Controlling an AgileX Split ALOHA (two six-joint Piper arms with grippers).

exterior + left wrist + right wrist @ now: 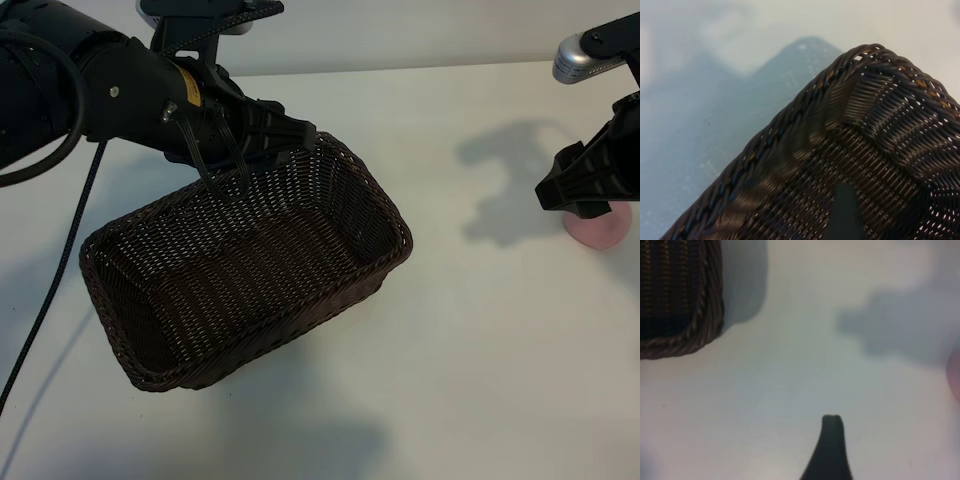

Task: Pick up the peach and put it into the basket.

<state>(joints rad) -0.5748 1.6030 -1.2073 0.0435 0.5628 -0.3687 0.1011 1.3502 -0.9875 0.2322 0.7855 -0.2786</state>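
The exterior view shows the peach on the table, partly hidden under the right gripper, jaws open – the left gripper, angled down, jaws open over the basket rim.

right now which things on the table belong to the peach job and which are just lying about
Part of the job:
- peach, by the right edge, partly hidden under the right gripper
- wicker basket, empty, its far corner at the left gripper

Just lying about:
- black cable trailing from the left arm across the white table; nothing else loose
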